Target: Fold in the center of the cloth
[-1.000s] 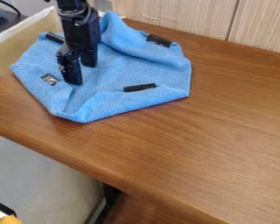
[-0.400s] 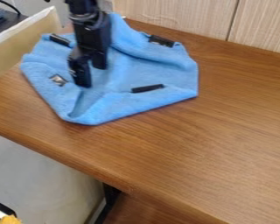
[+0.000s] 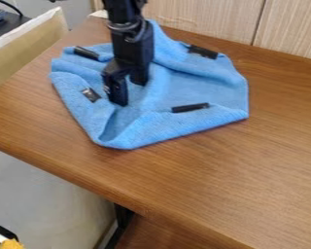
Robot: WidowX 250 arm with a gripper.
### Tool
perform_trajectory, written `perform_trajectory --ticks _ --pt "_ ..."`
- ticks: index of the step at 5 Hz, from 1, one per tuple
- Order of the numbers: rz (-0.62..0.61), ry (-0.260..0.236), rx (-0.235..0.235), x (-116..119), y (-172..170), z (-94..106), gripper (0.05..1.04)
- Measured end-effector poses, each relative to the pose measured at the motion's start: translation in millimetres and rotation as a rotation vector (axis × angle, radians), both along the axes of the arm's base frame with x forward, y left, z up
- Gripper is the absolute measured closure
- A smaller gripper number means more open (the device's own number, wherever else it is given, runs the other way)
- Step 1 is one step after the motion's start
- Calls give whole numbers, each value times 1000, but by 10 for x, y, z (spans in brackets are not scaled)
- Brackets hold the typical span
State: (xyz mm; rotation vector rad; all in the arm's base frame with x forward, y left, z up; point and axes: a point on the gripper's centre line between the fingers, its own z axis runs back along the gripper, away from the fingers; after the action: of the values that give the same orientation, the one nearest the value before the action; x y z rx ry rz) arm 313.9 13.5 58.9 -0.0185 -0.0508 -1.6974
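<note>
The pincer and cloth have shifted together toward the view's right. Fold shape is nearly unchanged: judged as dragging, without center-fold progress. Arm hangs steeply; pincer moderately open, no fabric visibly clamped. Cloth lies beneath and around the pincer's tips, on the tabletop.

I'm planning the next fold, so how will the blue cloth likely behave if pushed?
The blue cloth is probably floppy, given its soft creases. Its thin-looking fabric suggests it is light for its spread. Pushed, it may bunch rather than slide flat, since loose ridges cross it.
</note>
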Motion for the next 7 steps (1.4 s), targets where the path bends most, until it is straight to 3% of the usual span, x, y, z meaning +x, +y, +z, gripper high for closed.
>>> perform_trajectory --ticks 4,7 --pt "-158 23 -36 -230 -606 6 83" --pt "-175 39 -1 -284 -640 81 83"
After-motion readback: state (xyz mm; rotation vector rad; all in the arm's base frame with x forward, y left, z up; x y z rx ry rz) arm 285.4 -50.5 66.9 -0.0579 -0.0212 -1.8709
